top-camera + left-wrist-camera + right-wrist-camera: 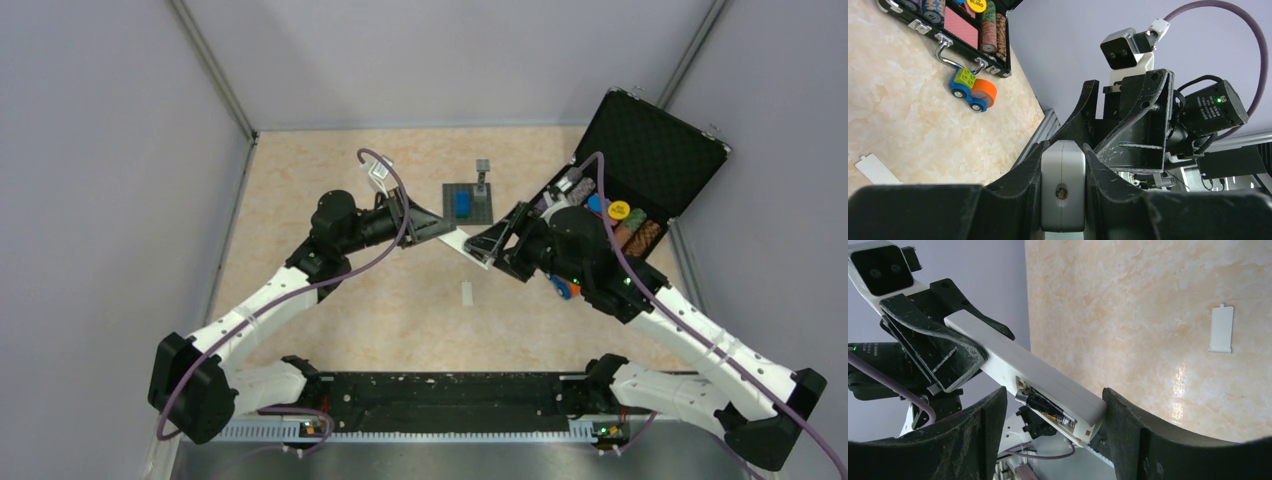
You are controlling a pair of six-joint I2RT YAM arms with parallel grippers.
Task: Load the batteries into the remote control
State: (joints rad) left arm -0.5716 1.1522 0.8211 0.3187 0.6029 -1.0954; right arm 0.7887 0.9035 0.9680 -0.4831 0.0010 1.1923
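Currently the left gripper clamps the remote control at mid-frame, with the right gripper spread round its end. The battery looks half-seated and could spring out if nudged.

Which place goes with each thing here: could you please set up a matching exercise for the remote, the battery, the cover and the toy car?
Things:
1. remote
2. battery
3. cover
4. toy car

Places:
A. flat on the table
B. beside the case
C. gripped by the left fingers
D. inside the remote

Pairs: 1-C, 2-D, 3-A, 4-B
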